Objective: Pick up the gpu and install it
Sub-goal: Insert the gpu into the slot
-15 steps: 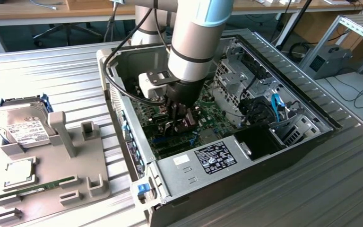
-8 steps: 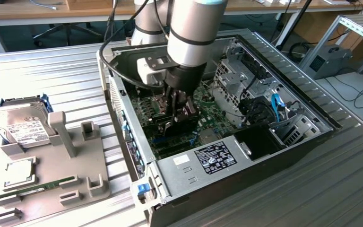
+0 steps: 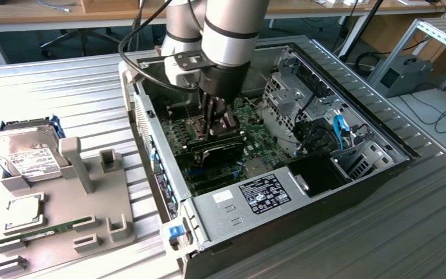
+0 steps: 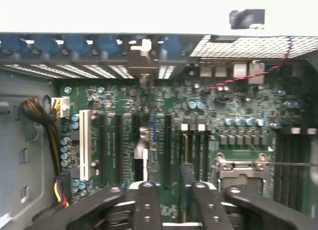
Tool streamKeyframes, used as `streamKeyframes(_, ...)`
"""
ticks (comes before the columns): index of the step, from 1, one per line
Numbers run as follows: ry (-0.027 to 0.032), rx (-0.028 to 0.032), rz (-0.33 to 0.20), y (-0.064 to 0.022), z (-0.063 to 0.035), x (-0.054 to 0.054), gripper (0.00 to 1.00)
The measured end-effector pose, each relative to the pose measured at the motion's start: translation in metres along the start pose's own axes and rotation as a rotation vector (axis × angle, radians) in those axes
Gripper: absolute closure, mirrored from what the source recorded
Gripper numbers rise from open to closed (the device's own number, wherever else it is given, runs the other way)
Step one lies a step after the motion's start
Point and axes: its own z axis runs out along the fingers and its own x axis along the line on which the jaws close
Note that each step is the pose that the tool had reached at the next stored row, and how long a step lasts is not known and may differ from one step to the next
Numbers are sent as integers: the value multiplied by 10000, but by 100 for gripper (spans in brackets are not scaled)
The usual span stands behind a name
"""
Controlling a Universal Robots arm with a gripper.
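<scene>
Corrugated metal worktop (image 3: 68, 93) carrying an open computer case (image 3: 362, 174), side panel off, interior facing up. At the exterior view's left, a grey holder tray (image 3: 91, 226) with a silver hard drive (image 3: 25, 157), a square chip (image 3: 23, 212) and a narrow green memory stick (image 3: 49, 231). The robot arm (image 3: 234, 35) reaches down into the case over the green motherboard (image 4: 223, 140) (expansion slots and a white slot (image 4: 84, 143) are visible in the wrist view). The tool (image 3: 216, 119) is closing at the gpu (image 3: 216, 144), a dark card upright at the board; whether it is seated in a slot cannot be told. Black fingers (image 4: 146, 205) appear at the wrist view's near edge.
</scene>
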Motion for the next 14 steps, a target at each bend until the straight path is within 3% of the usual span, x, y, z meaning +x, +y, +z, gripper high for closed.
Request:
streamKeyframes(2, -2, -24, -1, -33, -1, 0, 81)
streamKeyframes(4, -2, -121, 0, -133, -4, 1, 89)
streamKeyframes(10, -7, -398, 1, -384, -11, 7, 89)
streamKeyframes(14, -5, -424, 2, -406, -12, 8, 89)
